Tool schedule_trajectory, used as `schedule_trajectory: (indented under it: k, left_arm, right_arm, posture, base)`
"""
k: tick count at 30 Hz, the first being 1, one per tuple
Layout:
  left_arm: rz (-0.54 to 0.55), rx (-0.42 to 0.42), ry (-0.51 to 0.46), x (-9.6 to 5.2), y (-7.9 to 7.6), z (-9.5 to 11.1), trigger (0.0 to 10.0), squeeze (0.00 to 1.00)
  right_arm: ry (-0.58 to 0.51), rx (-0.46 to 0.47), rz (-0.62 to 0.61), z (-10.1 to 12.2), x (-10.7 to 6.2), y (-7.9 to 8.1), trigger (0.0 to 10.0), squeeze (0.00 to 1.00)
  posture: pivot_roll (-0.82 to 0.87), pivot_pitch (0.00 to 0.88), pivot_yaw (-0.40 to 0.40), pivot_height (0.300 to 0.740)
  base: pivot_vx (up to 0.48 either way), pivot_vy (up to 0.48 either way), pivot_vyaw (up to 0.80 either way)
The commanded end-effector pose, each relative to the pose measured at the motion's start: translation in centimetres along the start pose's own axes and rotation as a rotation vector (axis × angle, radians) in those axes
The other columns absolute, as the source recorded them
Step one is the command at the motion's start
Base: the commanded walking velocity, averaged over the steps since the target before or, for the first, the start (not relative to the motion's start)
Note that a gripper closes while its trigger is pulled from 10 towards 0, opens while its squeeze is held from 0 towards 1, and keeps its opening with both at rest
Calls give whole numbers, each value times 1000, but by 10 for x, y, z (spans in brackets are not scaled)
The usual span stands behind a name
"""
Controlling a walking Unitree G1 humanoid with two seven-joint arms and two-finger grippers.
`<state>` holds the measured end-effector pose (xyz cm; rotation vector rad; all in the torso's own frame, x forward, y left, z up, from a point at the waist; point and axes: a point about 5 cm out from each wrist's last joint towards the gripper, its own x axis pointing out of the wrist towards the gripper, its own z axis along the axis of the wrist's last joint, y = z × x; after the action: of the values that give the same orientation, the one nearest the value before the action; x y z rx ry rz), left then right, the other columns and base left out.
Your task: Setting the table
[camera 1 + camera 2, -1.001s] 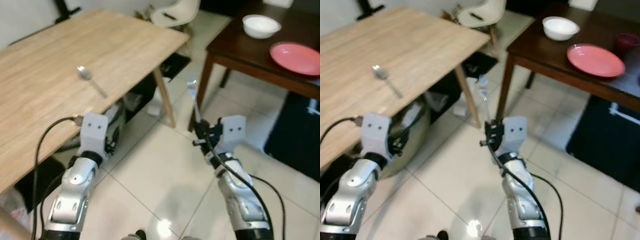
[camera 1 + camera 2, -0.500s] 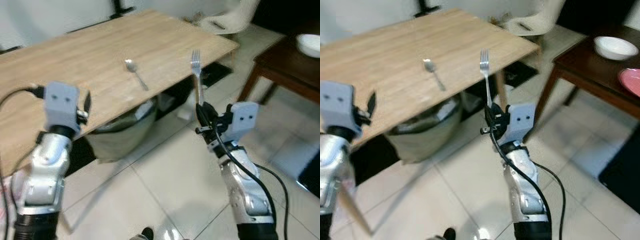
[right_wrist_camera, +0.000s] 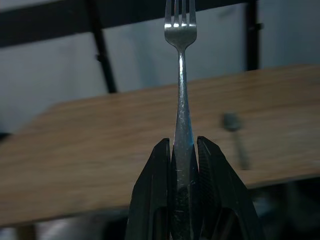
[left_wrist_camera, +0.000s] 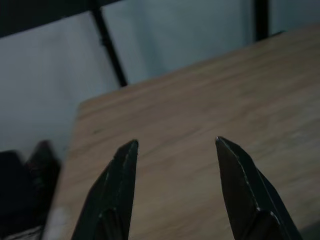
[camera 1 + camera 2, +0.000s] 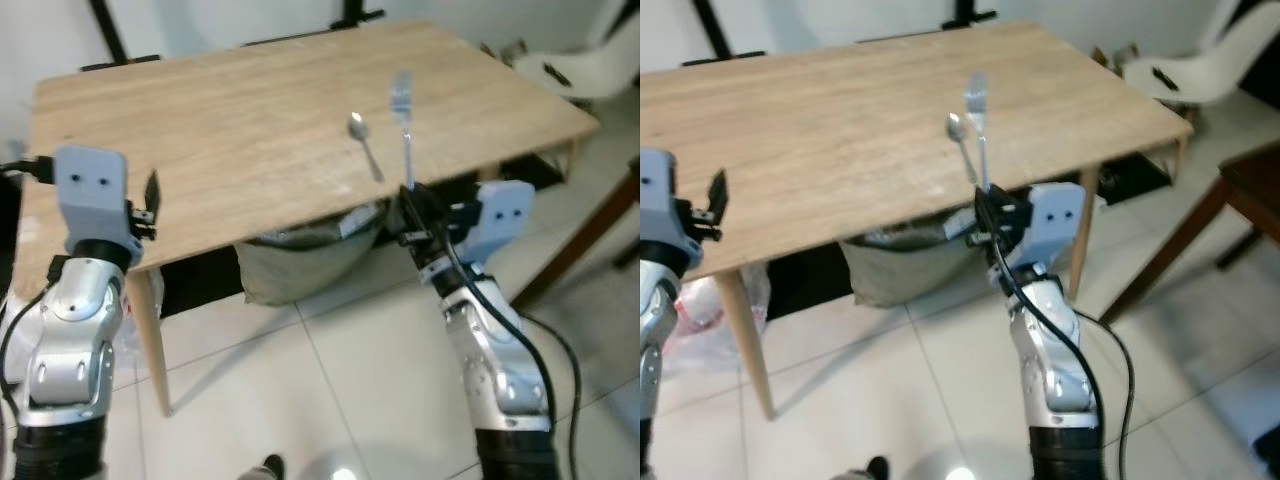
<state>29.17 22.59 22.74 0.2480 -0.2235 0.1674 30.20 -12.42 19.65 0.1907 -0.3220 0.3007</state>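
The right end effector (image 3: 182, 150) is clamped on the handle of a fork (image 3: 181, 75), holding it nearly level with the tines pointing forward. In the head views the fork (image 5: 402, 120) appears in front of the near edge of the light wooden table (image 5: 230, 130), its blurred tines level with the tabletop's middle. The right wrist view gives the sharper detail: both black fingers (image 3: 155, 190) press flat against the lower handle, and the four tines show clearly against a pale wall.

A spoon (image 5: 364, 155) lies on the table just beside the fork as seen from the head, bowl away from the robot and handle angled toward the near edge. In the right wrist view it is a blur on the tabletop behind the fork (image 3: 235, 135).

The left end effector (image 4: 172, 150) is held up near the table's left near corner, its fingers (image 4: 117, 195) spread apart with nothing between them; the left wrist view looks across bare wood toward the far corner. In the left eye view the white housing and a black finger (image 5: 150, 190) sit at that table edge.

Under the table the head views show a grey-green bag (image 5: 300, 260). A white chair (image 5: 1180, 70) stands past the table's right end, and the corner of a dark wooden table (image 5: 1250, 190) shows at the right edge, above the pale tiled floor (image 5: 330, 400).
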Motion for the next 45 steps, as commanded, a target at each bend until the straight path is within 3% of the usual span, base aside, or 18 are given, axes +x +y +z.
schedule_trajectory:
  k: [1, 18, 30, 45]
  left_arm:
    - [-4, 6, 20, -1, -1, -3, 10000, 0]
    - [-4, 19, 48, 2, -8, -7, 10000, 0]
    - [-12, 27, 59, 6, -13, -11, 10000, 0]
    - [-13, 31, 62, 5, -15, -12, 10000, 0]
  right_arm:
    - [27, 10, -9, -4, -3, -2, 10000, 0]
    - [53, 37, -29, -10, -4, -4, 10000, 0]
    - [59, 36, -97, -12, -5, -13, 10000, 0]
    - [66, 46, -74, -14, -6, -10, 10000, 0]
  posture:
    - [-37, 4, 55, 740]
    - [-39, 0, 56, 740]
    - [-49, 0, 60, 740]
    - [-48, 1, 57, 740]
  base:
    - [0, 0, 775]
    - [15, 0, 722]
    - [480, 0, 0]
    - [480, 0, 0]
